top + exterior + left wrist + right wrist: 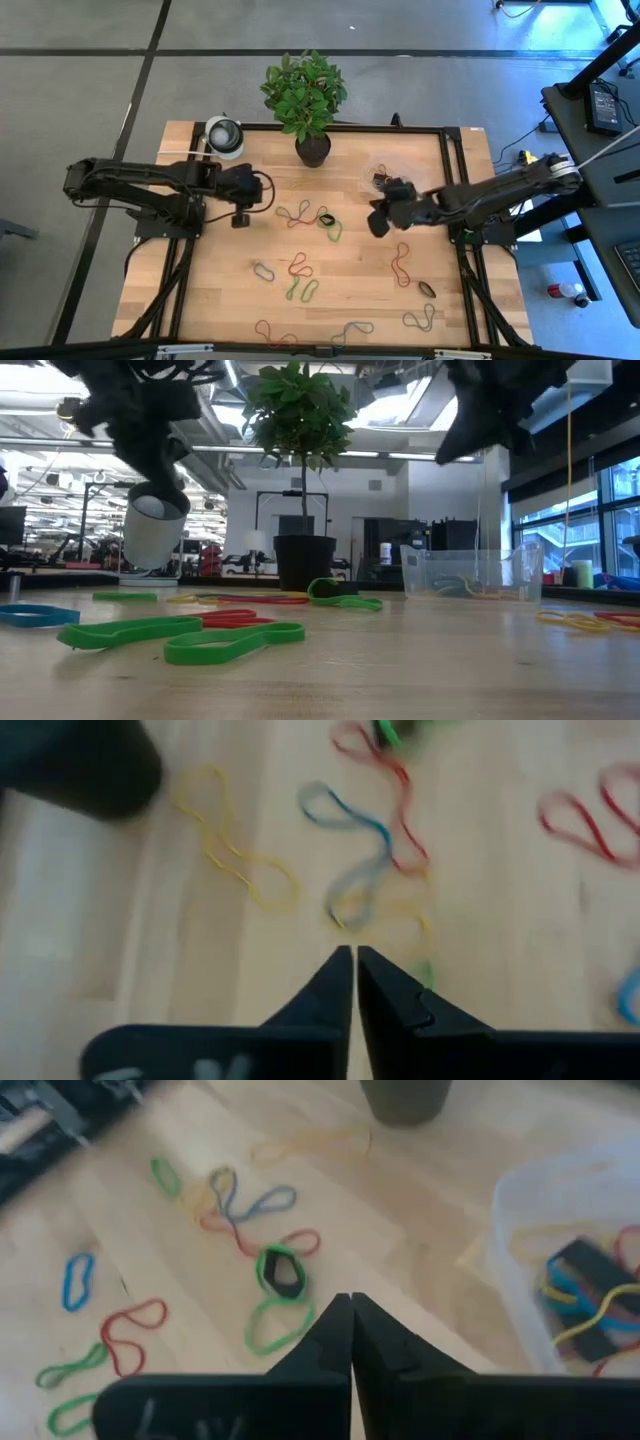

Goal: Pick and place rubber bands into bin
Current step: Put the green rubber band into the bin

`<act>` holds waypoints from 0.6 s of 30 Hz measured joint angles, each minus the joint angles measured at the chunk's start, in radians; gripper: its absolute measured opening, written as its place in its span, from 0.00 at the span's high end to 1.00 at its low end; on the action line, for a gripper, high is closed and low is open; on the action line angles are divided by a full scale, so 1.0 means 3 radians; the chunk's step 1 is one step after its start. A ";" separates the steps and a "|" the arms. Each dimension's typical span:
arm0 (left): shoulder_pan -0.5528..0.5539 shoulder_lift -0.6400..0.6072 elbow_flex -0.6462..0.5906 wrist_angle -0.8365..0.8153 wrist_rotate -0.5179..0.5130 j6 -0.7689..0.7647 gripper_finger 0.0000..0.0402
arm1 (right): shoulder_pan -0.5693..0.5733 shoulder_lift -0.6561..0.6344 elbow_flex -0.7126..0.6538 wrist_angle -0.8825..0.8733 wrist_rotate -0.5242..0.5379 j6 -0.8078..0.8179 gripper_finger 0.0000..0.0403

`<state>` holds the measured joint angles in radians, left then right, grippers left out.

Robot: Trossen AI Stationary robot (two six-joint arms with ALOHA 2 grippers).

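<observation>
High view shows the right claw [378, 224] pinched together and empty just beside the bin [383, 172] — rubber bands [300, 214] lie scattered across the tabletop [350, 270]. Left claw [240, 218] hovers near them, fingers together too.

The left arm reaches inward from its side, its dark two-finger left gripper [354, 982] raised, fingertips nearly touching with nothing between them. Opposite, the right arm's dark right gripper [351, 1330] hangs likewise, fingers pressed together, empty.
</observation>
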<state>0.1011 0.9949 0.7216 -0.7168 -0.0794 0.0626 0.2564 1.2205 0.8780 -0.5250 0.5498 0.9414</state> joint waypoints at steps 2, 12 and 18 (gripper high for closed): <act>0.0001 0.0034 0.0000 -0.0251 0.0034 -0.0052 0.90 | 0.0031 0.0120 0.0000 0.0013 -0.0001 0.0127 0.99; -0.0024 0.0705 -0.0004 -0.0327 0.0300 -0.0357 0.65 | 0.0036 0.0282 -0.0003 0.0192 0.0000 0.0249 0.98; -0.0016 0.1309 -0.0005 -0.0291 0.0421 -0.0426 0.63 | 0.0036 0.0262 -0.0004 0.0200 0.0000 0.0243 0.98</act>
<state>0.0963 1.3876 0.7200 -0.8040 0.0468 -0.0651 0.2672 1.2991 0.8768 -0.4652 0.5497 1.0142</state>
